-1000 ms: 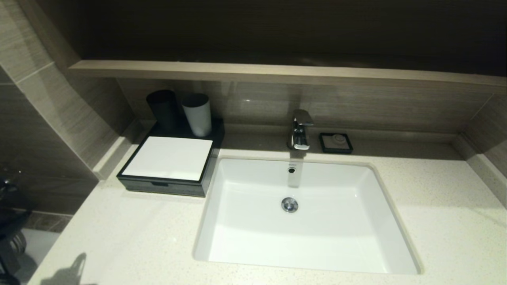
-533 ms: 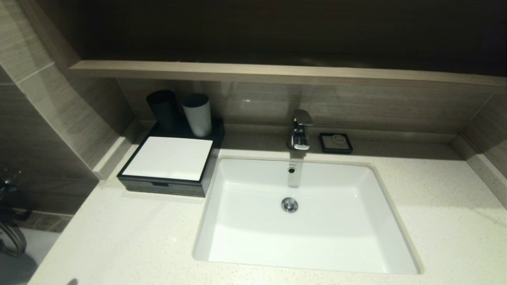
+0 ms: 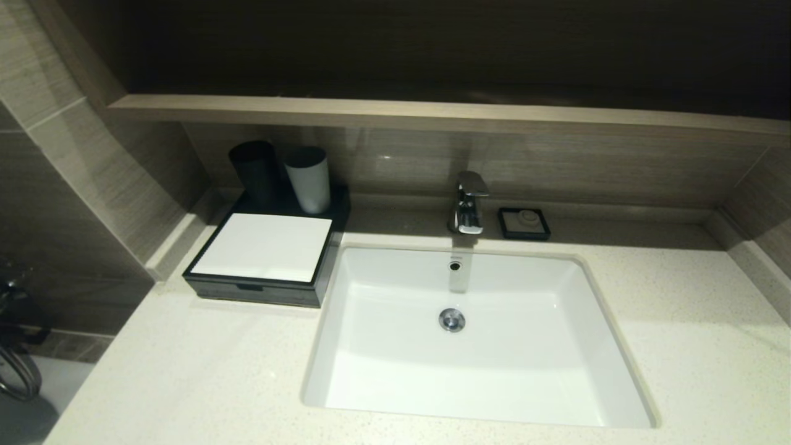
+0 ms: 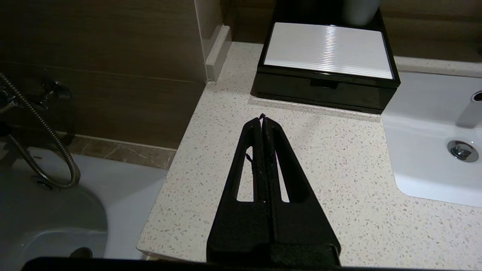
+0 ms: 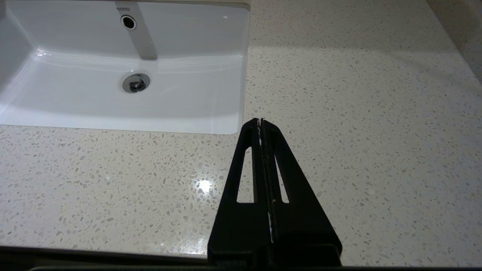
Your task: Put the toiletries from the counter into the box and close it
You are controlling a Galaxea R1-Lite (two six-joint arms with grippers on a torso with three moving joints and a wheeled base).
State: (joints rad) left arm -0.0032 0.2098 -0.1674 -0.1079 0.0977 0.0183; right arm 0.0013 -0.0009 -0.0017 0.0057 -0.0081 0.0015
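While the box [image 3: 262,256] sits shut left of the sink [image 3: 371,346] with no toiletries visible outside, both empty grippers, left [image 4: 262,119] and right [image 5: 260,121], are pinched closed; task looks finished.

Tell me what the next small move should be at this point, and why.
Probably none beyond keeping both arms back. The black box sits with its white lid closed, and no loose toiletries show on the counter. The left gripper and right gripper are both shut and empty, off the box. The task looks finished.
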